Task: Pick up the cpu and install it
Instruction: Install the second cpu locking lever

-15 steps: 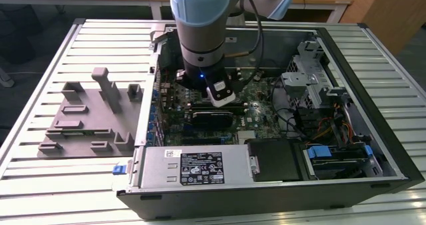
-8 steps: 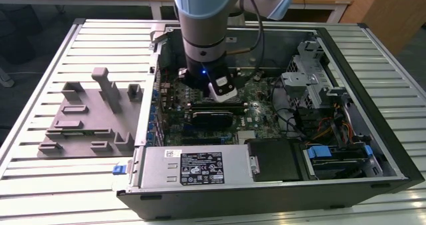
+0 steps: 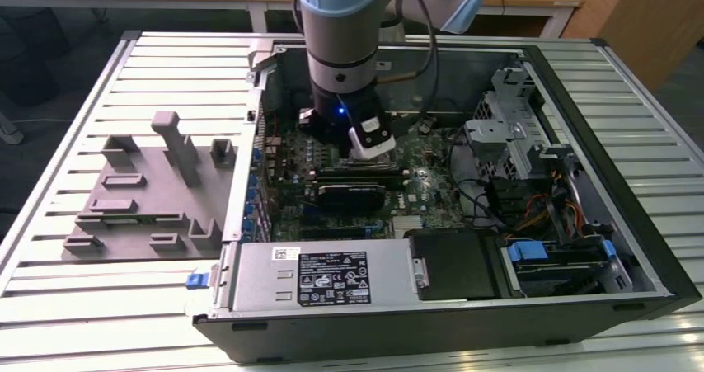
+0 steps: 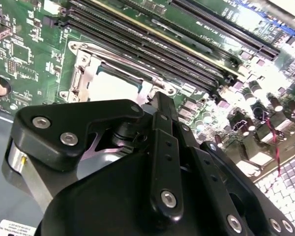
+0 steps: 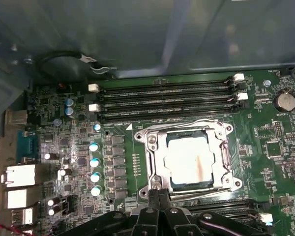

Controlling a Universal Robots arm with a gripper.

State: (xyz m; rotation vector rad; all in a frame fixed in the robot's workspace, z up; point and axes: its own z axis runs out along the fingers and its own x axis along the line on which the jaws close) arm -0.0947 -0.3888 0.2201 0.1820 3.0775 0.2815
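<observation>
The cpu lies flat inside the metal socket frame on the green motherboard, silvery top up with a brownish streak on it. In the first wrist view my gripper hangs just above the frame's near edge, its two black fingers pressed together with nothing between them. The second wrist view has the gripper's black linkage in front, with the socket frame beyond its tip. In the exterior view the arm reaches down into the open computer case and the gripper is low over the board.
Black memory slots run beside the socket, capacitors on its other side. A power supply and drive cage crowd the case. Grey fixture blocks stand on the slatted table at the exterior view's left.
</observation>
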